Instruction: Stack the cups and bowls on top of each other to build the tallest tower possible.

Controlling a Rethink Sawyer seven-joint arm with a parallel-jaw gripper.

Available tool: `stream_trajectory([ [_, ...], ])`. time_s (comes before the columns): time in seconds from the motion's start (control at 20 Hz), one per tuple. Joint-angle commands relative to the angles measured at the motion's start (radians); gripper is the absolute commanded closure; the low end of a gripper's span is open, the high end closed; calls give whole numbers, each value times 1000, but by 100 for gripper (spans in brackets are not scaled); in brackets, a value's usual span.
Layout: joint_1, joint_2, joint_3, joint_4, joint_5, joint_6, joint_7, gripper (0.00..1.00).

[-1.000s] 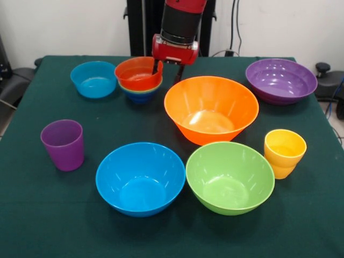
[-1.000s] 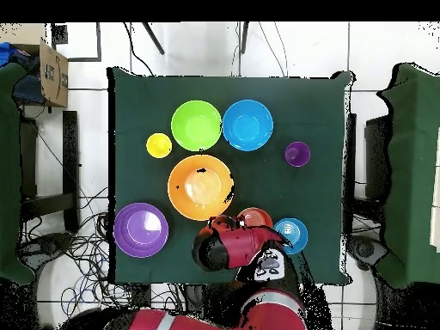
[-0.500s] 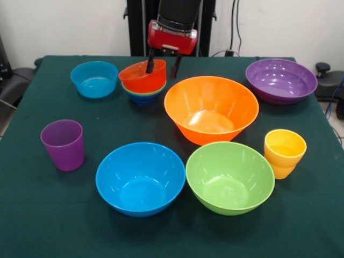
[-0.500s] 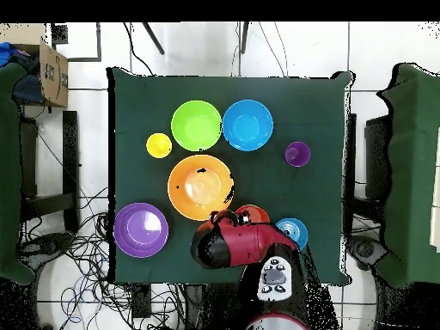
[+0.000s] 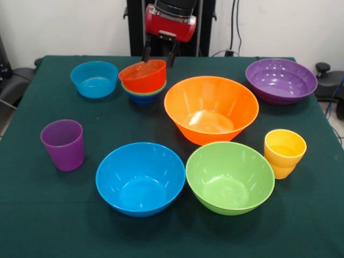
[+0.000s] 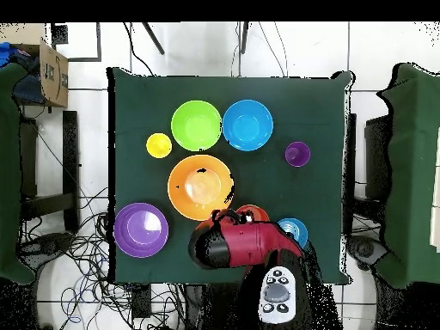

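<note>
Red-orange bowl (image 5: 143,76) sits tilted atop the small nested pile (image 5: 143,92) at the table's far side, beside the light blue bowl (image 5: 94,79). Gripper (image 5: 159,55) hangs just above it, fingers spread and empty. That placement looks finished; the next move likely calls for fetching another piece, perhaps the big orange bowl (image 5: 211,109) or purple cup (image 5: 63,144)

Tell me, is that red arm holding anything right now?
No. The gripper hangs with its jaws open and empty, just above the red-orange bowl that sits on the small stack.
</note>
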Motion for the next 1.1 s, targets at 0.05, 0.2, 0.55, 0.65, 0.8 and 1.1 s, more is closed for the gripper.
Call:
stream_trajectory([
  [0.05,15,2,76,-20,2,85,42,0],
  [0.2,21,19,77,-24,0,62,57,0],
  [0.55,13,9,114,-26,25,56,66,0],
  [0.65,15,19,118,-29,27,46,73,0],
  [0.8,19,37,117,-32,29,24,87,0],
  [1.1,16,62,118,-34,25,-15,99,0],
])
